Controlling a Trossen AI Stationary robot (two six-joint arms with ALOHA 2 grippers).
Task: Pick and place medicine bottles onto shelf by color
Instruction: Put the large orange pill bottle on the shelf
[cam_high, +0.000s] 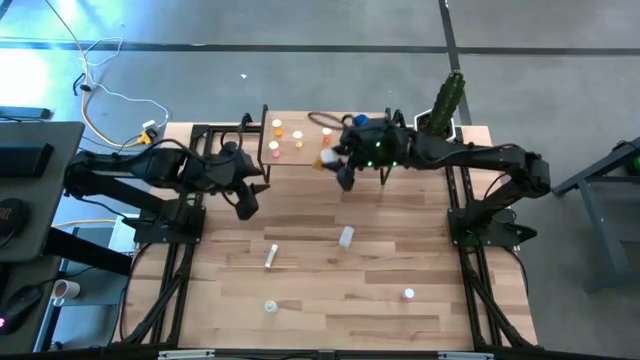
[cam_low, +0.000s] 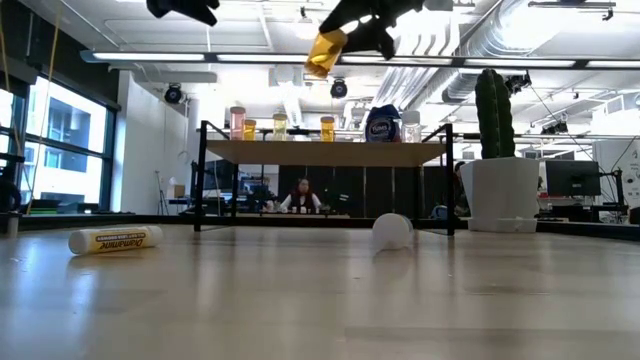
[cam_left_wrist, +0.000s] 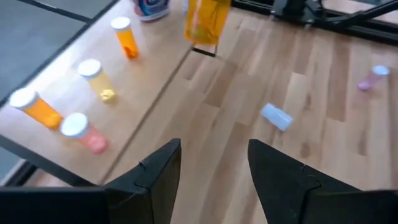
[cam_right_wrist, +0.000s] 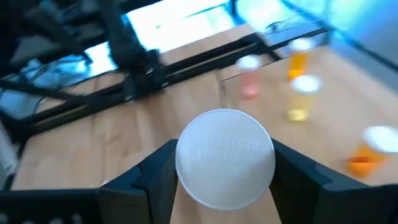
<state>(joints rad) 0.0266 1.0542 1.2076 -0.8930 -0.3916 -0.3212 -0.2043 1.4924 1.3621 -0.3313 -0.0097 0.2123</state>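
Right jaws pinching an orange bottle (cam_low: 326, 52) above the shelf (cam_low: 325, 153); left jaws spread, empty.

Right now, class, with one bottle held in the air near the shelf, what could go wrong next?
1. The right gripper grips the orange bottle by its white cap only; it might slip and drop.
2. Bottles already crowd the shelf; setting it down could topple a standing orange bottle.
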